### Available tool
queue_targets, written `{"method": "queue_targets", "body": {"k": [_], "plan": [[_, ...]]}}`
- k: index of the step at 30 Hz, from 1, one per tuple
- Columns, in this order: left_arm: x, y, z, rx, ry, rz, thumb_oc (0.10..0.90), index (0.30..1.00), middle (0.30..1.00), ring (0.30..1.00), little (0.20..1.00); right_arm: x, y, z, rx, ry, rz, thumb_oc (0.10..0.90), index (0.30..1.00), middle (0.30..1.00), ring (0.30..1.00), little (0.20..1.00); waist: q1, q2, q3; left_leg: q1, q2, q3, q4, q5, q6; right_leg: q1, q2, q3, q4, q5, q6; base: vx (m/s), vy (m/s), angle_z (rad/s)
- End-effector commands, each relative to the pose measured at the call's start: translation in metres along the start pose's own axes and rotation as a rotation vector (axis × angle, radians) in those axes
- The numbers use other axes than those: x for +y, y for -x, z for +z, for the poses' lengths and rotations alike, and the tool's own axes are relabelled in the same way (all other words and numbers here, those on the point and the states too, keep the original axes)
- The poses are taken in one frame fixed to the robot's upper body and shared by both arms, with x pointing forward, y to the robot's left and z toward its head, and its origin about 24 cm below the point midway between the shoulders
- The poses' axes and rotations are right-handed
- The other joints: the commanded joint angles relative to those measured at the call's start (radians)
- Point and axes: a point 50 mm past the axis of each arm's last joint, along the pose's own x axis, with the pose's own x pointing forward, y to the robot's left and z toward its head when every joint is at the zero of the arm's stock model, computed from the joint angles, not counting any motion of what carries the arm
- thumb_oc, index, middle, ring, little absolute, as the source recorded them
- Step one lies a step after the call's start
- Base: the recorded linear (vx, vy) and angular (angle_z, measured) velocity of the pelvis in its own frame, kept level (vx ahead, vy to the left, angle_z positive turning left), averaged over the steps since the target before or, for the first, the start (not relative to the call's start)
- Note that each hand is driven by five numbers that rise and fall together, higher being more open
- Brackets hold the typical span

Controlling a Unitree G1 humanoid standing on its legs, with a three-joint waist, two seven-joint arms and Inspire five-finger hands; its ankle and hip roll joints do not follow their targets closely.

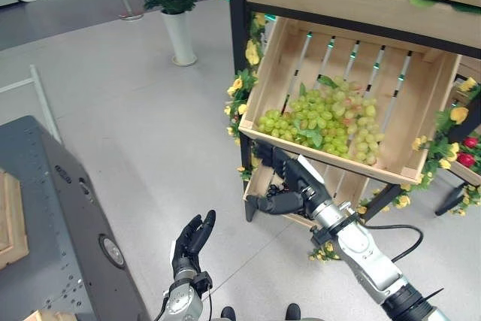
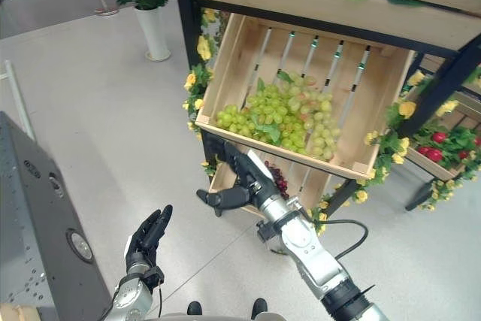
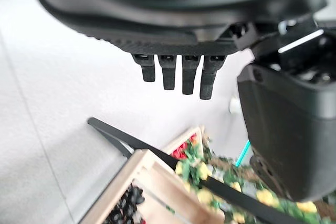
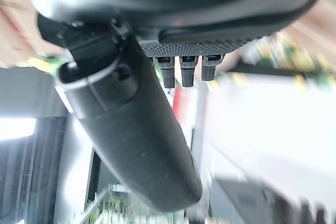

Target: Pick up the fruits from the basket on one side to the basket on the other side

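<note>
A tilted wooden crate (image 1: 274,58) on a black rack holds a heap of green grapes (image 1: 323,122). Below it, a lower crate holds dark grapes (image 2: 279,180), also seen as dark grapes (image 3: 126,208) in the left wrist view. My right hand (image 1: 297,182) is open just in front of the upper crate's front edge, thumb spread to the left, holding nothing. My left hand (image 1: 192,242) hangs open lower down over the floor, left of the rack, with straight fingers (image 3: 178,74).
A dark grey machine (image 1: 60,216) with a wooden piece (image 1: 11,216) on it stands at the left. A potted plant in a white vase (image 1: 179,35) stands behind. Yellow flowers (image 1: 240,88) trim the rack; red fruits (image 1: 467,152) lie at the far right.
</note>
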Motion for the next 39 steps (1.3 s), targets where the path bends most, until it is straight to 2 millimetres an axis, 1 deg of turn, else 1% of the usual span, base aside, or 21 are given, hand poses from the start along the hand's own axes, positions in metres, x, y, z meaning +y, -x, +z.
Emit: {"method": "queue_targets", "body": {"k": [1,6,11,13,16,19,20,22,24,26,27,28,29,30,31,32,34,35,37,38,39], "plan": [[-0.014,-0.016,0.04,-0.231,0.005,-0.036,0.8,0.9,0.9,0.9,0.9,0.007,-0.015,0.044,-0.305,-0.142,0.077,0.8,0.9,0.9,0.9,0.9,0.014,-0.009,-0.027,0.025,-0.037,-0.059,0.009,-0.161,0.0,0.075,-0.008,-0.043,0.007,-0.116,0.001,0.01,-0.015,0.1],[-0.011,-0.02,0.041,-0.238,-0.009,-0.016,0.8,0.9,0.9,0.9,0.9,0.019,-0.018,0.042,-0.3,-0.124,0.129,0.8,0.9,0.9,0.9,0.9,0.019,-0.007,-0.023,0.018,-0.039,-0.065,0.009,-0.155,-0.002,0.071,-0.01,-0.049,0.007,-0.114,0.001,-0.01,-0.007,0.06],[-0.01,-0.02,0.041,-0.236,-0.01,-0.026,0.8,0.9,0.9,0.9,0.9,0.023,-0.019,0.035,-0.257,-0.158,0.185,0.8,0.9,0.9,0.9,0.9,0.023,-0.009,-0.022,0.018,-0.042,-0.069,0.009,-0.155,-0.002,0.072,-0.01,-0.051,0.007,-0.113,0.003,0.0,0.0,0.0],[-0.009,-0.02,0.041,-0.235,-0.024,-0.032,0.8,0.9,0.9,0.9,0.9,0.023,-0.018,0.021,-0.173,-0.266,0.189,0.8,0.9,0.9,0.9,0.9,0.025,-0.013,-0.026,0.021,-0.045,-0.072,0.009,-0.155,-0.001,0.075,-0.01,-0.052,0.007,-0.114,0.003,0.0,0.0,0.0],[-0.007,-0.021,0.038,-0.218,-0.055,-0.03,0.8,0.9,0.9,0.9,0.9,0.025,-0.013,-0.005,-0.078,-0.357,0.166,0.8,0.9,0.9,0.9,0.9,0.026,-0.016,-0.029,0.025,-0.043,-0.067,0.009,-0.155,-0.002,0.083,-0.011,-0.06,0.007,-0.115,0.003,0.03,-0.041,0.0],[-0.001,-0.023,0.027,-0.144,-0.124,-0.032,0.8,0.9,0.9,0.9,0.9,0.025,0.0,-0.042,0.086,-0.428,0.118,0.8,0.9,0.9,0.9,0.9,0.023,-0.018,-0.029,0.031,-0.032,-0.051,0.01,-0.149,-0.005,0.083,-0.011,-0.075,0.037,-0.132,-0.001,0.03,-0.094,0.02],[0.002,-0.023,0.024,-0.129,-0.133,-0.025,0.8,0.9,0.9,0.9,0.9,0.026,0.003,-0.05,0.122,-0.445,0.113,0.8,0.9,0.9,0.9,0.9,0.022,-0.019,-0.026,0.029,-0.028,-0.046,0.019,-0.15,-0.006,0.078,-0.012,-0.077,0.053,-0.139,-0.003,0.0,-0.148,0.02],[0.015,-0.023,0.013,-0.058,-0.154,0.035,0.8,0.9,0.9,0.9,0.9,0.03,0.018,-0.082,0.279,-0.535,0.103,0.8,0.9,0.9,0.9,0.9,0.018,-0.022,-0.008,0.002,-0.009,-0.044,0.084,-0.154,-0.012,0.056,-0.011,-0.081,0.126,-0.172,-0.021,-0.03,-0.213,0.03],[0.03,-0.021,0.0,0.019,-0.175,0.1,0.8,0.9,0.9,0.9,0.9,0.03,0.036,-0.114,0.425,-0.634,0.046,0.8,0.9,0.9,0.9,0.9,0.02,-0.024,0.023,-0.026,0.01,-0.059,0.142,-0.15,-0.024,0.046,0.004,-0.078,0.157,-0.192,-0.049,-0.04,-0.26,0.12],[0.041,-0.016,-0.012,0.083,-0.184,0.144,0.8,0.9,0.9,0.9,0.9,0.027,0.049,-0.132,0.522,-0.662,0.005,0.8,0.9,0.9,0.9,0.9,0.028,-0.022,0.039,-0.038,0.023,-0.065,0.137,-0.122,-0.044,0.052,0.013,-0.087,0.146,-0.188,-0.063,-0.05,-0.191,0.25],[0.046,-0.012,-0.021,0.13,-0.173,0.173,0.8,0.9,0.9,0.9,0.9,0.027,0.056,-0.142,0.581,-0.672,-0.038,0.8,0.9,0.9,0.9,0.9,0.034,-0.018,0.044,-0.051,0.03,-0.068,0.115,-0.086,-0.059,0.056,0.019,-0.092,0.128,-0.18,-0.066,-0.13,-0.158,0.16],[0.048,-0.007,-0.03,0.163,-0.159,0.191,0.8,0.9,0.9,0.9,0.9,0.023,0.065,-0.15,0.642,-0.614,-0.084,0.8,0.9,0.9,0.9,0.9,0.038,-0.017,0.047,-0.074,0.037,-0.057,0.09,-0.054,-0.072,0.06,0.024,-0.099,0.102,-0.17,-0.066,-0.22,-0.175,0.23],[0.048,-0.004,-0.035,0.182,-0.155,0.192,0.8,0.9,0.9,0.9,0.9,0.017,0.072,-0.156,0.683,-0.537,-0.104,0.8,0.9,0.9,0.9,0.9,0.036,-0.019,0.051,-0.091,0.042,-0.007,0.11,-0.058,-0.076,0.063,0.023,-0.114,0.079,-0.163,-0.065,-0.24,-0.179,0.26],[0.046,-0.003,-0.038,0.189,-0.176,0.178,0.8,0.9,0.9,0.9,0.9,0.012,0.079,-0.16,0.717,-0.479,-0.127,0.8,0.9,0.9,0.9,0.9,0.031,-0.024,0.05,-0.099,0.044,0.045,0.175,-0.09,-0.078,0.065,0.019,-0.135,0.067,-0.162,-0.06,-0.26,-0.149,0.4],[0.041,-0.004,-0.039,0.189,-0.221,0.154,0.8,0.9,0.9,0.9,0.9,0.004,0.086,-0.164,0.753,-0.44,-0.168,0.8,0.9,0.9,0.9,0.9,0.024,-0.037,0.048,-0.106,0.038,0.107,0.269,-0.147,-0.06,0.059,0.005,-0.165,0.056,-0.153,-0.064,-0.22,-0.11,0.55],[0.038,-0.005,-0.038,0.18,-0.245,0.134,0.8,0.9,0.9,0.9,0.9,-0.002,0.092,-0.167,0.779,-0.432,-0.21,0.8,0.9,0.9,0.9,0.9,0.019,-0.044,0.045,-0.106,0.026,0.136,0.37,-0.195,-0.047,0.054,0.002,-0.187,0.051,-0.148,-0.069,-0.19,-0.058,0.68],[0.03,-0.005,-0.04,0.183,-0.274,0.104,0.8,0.9,0.9,0.9,0.9,-0.014,0.105,-0.172,0.809,-0.499,-0.326,0.8,0.9,0.9,0.9,0.9,0.006,-0.046,0.029,-0.069,-0.023,0.16,0.466,-0.269,-0.025,0.032,0.009,-0.225,0.061,-0.141,-0.069,-0.14,-0.016,0.94],[0.028,-0.004,-0.042,0.189,-0.288,0.089,0.8,0.9,0.9,0.9,0.9,-0.017,0.111,-0.173,0.808,-0.537,-0.381,0.8,0.9,0.9,0.9,0.9,-0.003,-0.036,0.021,-0.037,-0.047,0.155,0.46,-0.276,-0.027,0.018,0.021,-0.237,0.077,-0.148,-0.07,-0.14,0.028,0.88],[0.026,-0.003,-0.043,0.192,-0.33,0.039,0.8,0.9,0.9,0.9,0.9,-0.017,0.118,-0.176,0.785,-0.604,-0.461,0.8,0.9,0.9,0.9,0.9,-0.023,-0.005,0.011,0.035,-0.083,0.132,0.333,-0.295,-0.019,-0.041,0.036,-0.254,0.167,-0.173,-0.061,-0.14,0.061,0.78],[0.024,-0.003,-0.043,0.194,-0.37,0.006,0.8,0.9,0.9,0.9,0.9,-0.015,0.121,-0.177,0.772,-0.639,-0.505,0.8,0.9,0.9,0.9,0.9,-0.044,0.019,0.007,0.105,-0.087,0.116,0.178,-0.279,-0.022,-0.083,0.057,-0.257,0.22,-0.192,-0.059,-0.23,0.063,1.0],[0.021,-0.006,-0.042,0.196,-0.434,-0.031,0.8,0.9,0.9,0.9,0.9,-0.011,0.122,-0.178,0.779,-0.654,-0.534,0.8,0.9,0.9,0.9,0.9,-0.052,0.023,0.011,0.111,-0.094,0.087,0.094,-0.276,-0.006,-0.106,0.061,-0.254,0.234,-0.188,-0.05,-0.26,0.037,0.85]]}}
